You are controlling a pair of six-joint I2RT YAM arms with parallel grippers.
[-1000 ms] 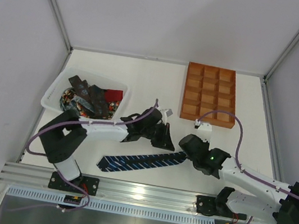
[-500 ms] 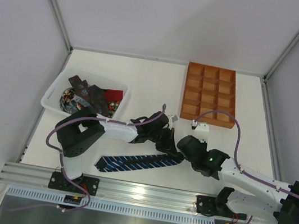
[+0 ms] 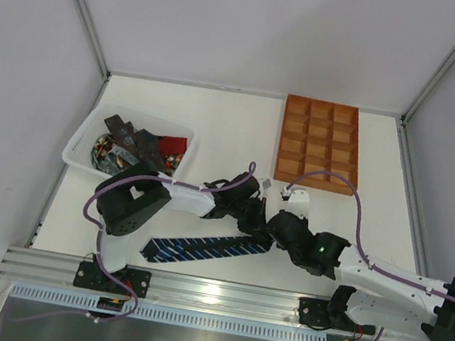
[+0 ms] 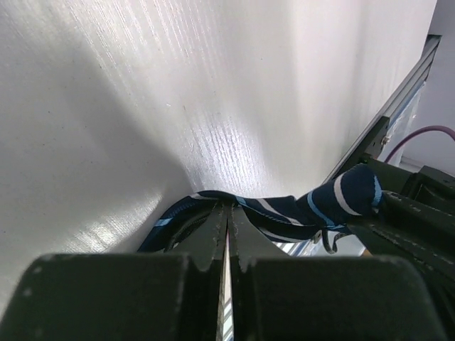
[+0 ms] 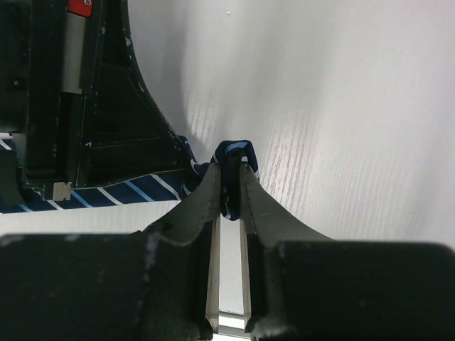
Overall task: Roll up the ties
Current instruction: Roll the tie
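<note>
The navy tie [image 3: 207, 247] with light-blue diagonal stripes lies stretched across the front of the counter [image 3: 234, 128]. Its wide end points toward the left arm's base and its narrow end runs up to where the 2 claws meet near the middle.

The right claw [image 5: 229, 167] is clenched on a small fold of that narrow end, with a loop of navy cloth poking out above its fingertips. The left claw [image 4: 227, 207] sits just beside it, its jaws pressed together with only a thin slit between them. Its tips are right at the tie where the cloth curves past them. From here I cannot tell whether any fabric is actually caught between them.

The other ties [image 3: 140, 148], dark brown, red and patterned, are heaped in the white basket [image 3: 145, 118] at the left side of the counter. The orange-brown compartment tray [image 3: 282, 140] stands at the back right, well apart from both claws.
</note>
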